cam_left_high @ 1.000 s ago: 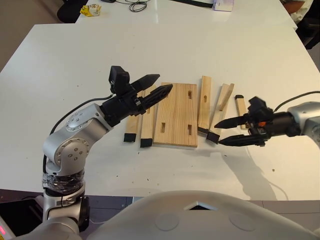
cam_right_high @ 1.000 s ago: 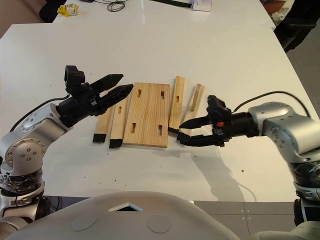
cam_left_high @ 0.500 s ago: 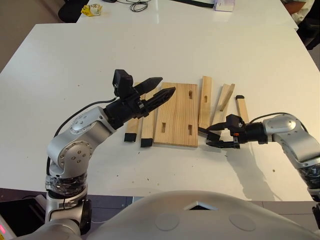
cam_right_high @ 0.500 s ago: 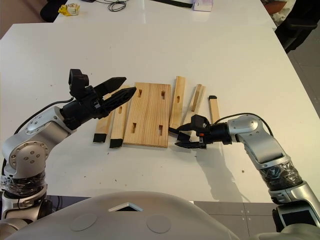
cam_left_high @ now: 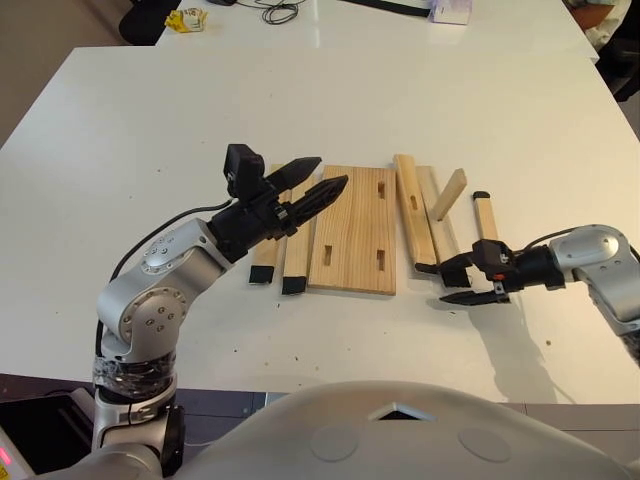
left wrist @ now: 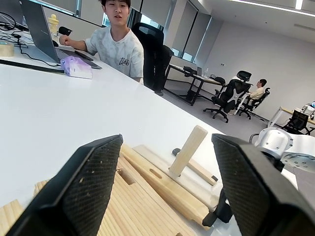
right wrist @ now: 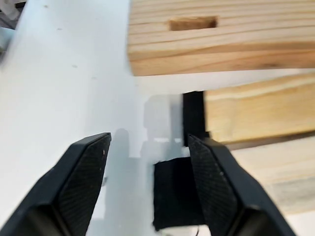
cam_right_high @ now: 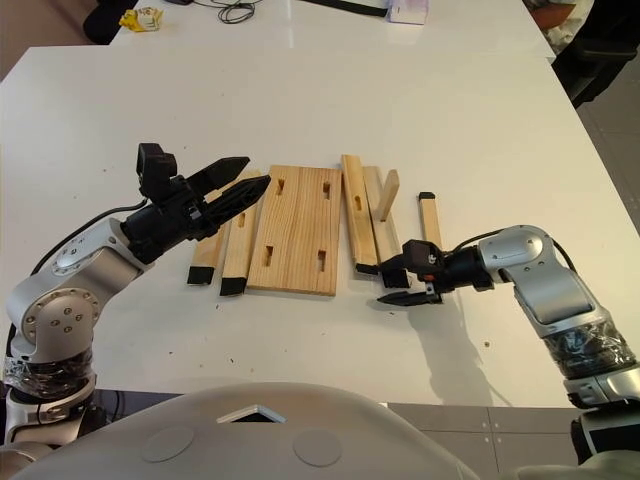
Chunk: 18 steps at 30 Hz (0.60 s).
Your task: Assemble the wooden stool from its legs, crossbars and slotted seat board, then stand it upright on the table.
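The slotted seat board (cam_left_high: 350,228) lies flat in the middle of the table. Two legs with black feet (cam_left_high: 265,245) (cam_left_high: 296,240) lie along its left edge. To its right two more legs (cam_left_high: 412,212) (cam_left_high: 441,228) lie side by side, and a short crossbar (cam_left_high: 449,192) stands up out of the outer one. A further crossbar (cam_left_high: 484,216) lies farther right. My left gripper (cam_left_high: 331,171) hovers open over the board's left far corner. My right gripper (cam_left_high: 443,283) is open low at the near ends of the right legs, with a black foot (right wrist: 176,194) between its fingers (right wrist: 83,182).
The white table (cam_left_high: 140,130) has wide free room to the left, far side and near edge. Cables and small items (cam_left_high: 182,18) lie on a second table behind. A seated person is in the room in the left wrist view.
My right gripper drew back to the right and the legs right of the board swung, now lying together at an angle. The left arm hardly moved.
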Motion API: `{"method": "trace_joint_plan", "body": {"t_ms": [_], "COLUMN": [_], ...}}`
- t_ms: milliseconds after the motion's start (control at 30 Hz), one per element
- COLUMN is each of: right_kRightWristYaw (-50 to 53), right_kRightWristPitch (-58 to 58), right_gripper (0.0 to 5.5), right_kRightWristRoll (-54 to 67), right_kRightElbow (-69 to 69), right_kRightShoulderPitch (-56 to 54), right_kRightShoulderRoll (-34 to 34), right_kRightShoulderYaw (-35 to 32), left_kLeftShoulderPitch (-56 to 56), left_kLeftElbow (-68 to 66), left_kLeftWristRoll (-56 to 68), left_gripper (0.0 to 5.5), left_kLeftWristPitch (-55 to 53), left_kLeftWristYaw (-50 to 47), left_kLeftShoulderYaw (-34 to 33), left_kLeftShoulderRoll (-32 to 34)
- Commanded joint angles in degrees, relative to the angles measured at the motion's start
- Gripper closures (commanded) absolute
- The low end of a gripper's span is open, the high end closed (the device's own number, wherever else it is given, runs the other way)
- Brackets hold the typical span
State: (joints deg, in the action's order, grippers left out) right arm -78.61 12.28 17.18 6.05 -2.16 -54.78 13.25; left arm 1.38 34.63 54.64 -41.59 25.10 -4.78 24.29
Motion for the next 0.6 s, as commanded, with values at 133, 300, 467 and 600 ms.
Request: {"method": "trace_joint_plan", "body": {"t_ms": [133,300,467,600], "right_kRightWristYaw": [1.1,10.8,10.9,10.6], "right_kRightWristPitch": [10.8,19.7,34.4,45.6], "right_gripper": [2.63,2.63,2.63,2.63], "right_kRightWristRoll": [8.4,7.2,11.5,12.6], "right_kRightElbow": [6.9,13.1,24.3,26.7], "right_kRightShoulderPitch": [-4.8,-6.5,-3.9,-7.2], "right_kRightShoulderRoll": [-1.4,-2.0,-10.2,-17.1], "right_kRightShoulderYaw": [-7.3,-9.9,-11.0,-8.6], "left_kLeftShoulderPitch": [-1.2,-2.1,-3.7,-6.3], "left_kLeftElbow": [0.9,1.2,2.6,4.3], "left_kLeftWristRoll": [-1.4,-1.8,-2.1,-2.1], "left_gripper": [2.15,2.15,2.15,2.15], "left_kLeftWristPitch": [1.6,2.4,3.1,3.5], "left_kLeftWristYaw": [-0.8,-1.0,-2.2,-3.3], "left_kLeftShoulderYaw": [0.1,-0.4,-0.5,-0.8], "left_kLeftShoulderRoll": [-0.6,-0.6,-1.1,-1.5]}}
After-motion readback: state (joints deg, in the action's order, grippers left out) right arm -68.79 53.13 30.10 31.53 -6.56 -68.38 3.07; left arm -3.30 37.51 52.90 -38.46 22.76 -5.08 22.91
